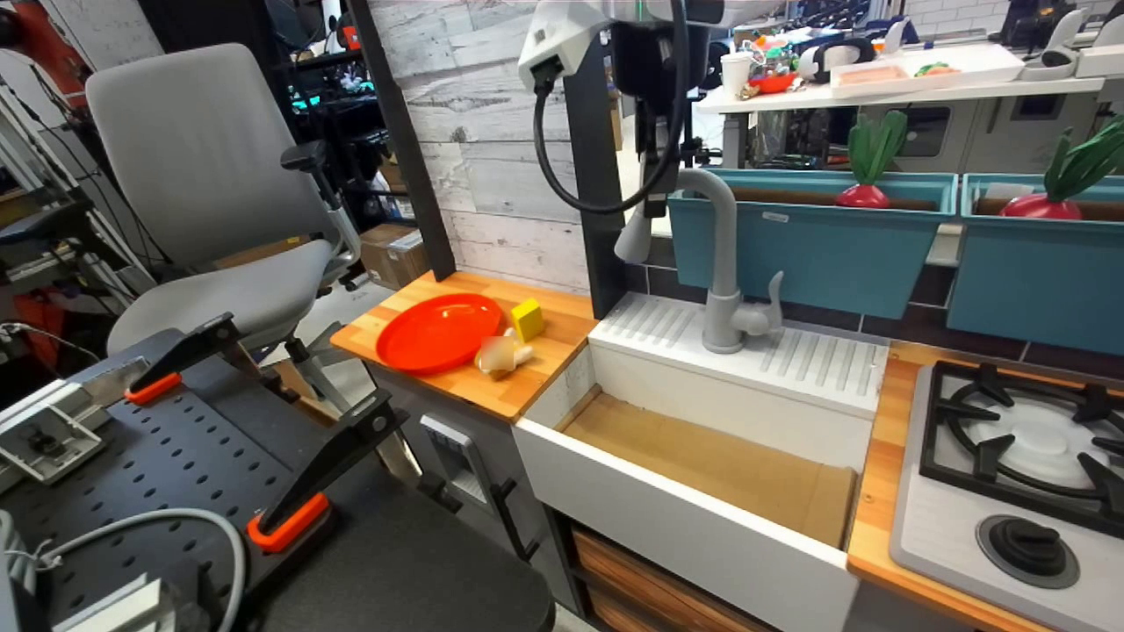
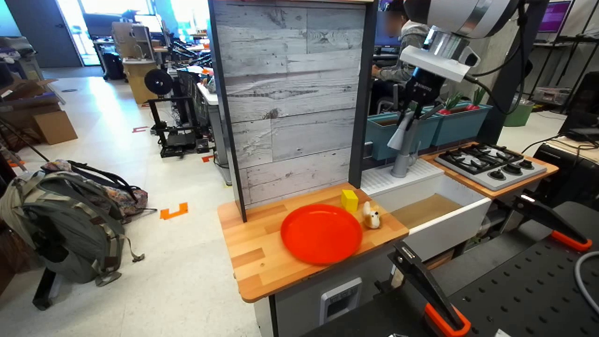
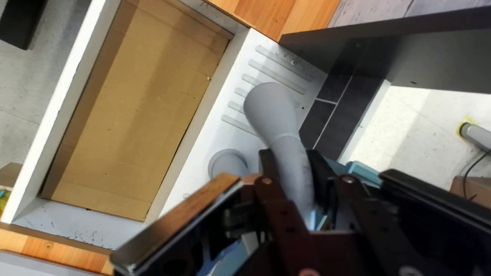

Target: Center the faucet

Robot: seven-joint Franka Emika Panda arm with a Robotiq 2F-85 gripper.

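The faucet (image 1: 724, 246) is a tall grey tap standing upright on the white ribbed ledge behind the sink (image 1: 694, 549). It also shows in an exterior view (image 2: 407, 149) and in the wrist view (image 3: 274, 111). Its arched spout is turned sideways, so the flared head hangs over the ribbed ledge near the dark post, not over the basin. My gripper (image 1: 657, 191) is at the spout from above, just behind the head. In the wrist view, my gripper (image 3: 290, 159) has one black finger against each side of the spout. The spout fills the gap between them.
Blue planters (image 1: 808, 250) stand close behind the faucet. A dark post (image 1: 597, 167) rises beside the spout head. A stove (image 1: 1036, 448) is on one side of the sink. A red plate (image 2: 321, 234), a yellow block (image 2: 349, 200) and a small toy (image 2: 372, 218) are on the other.
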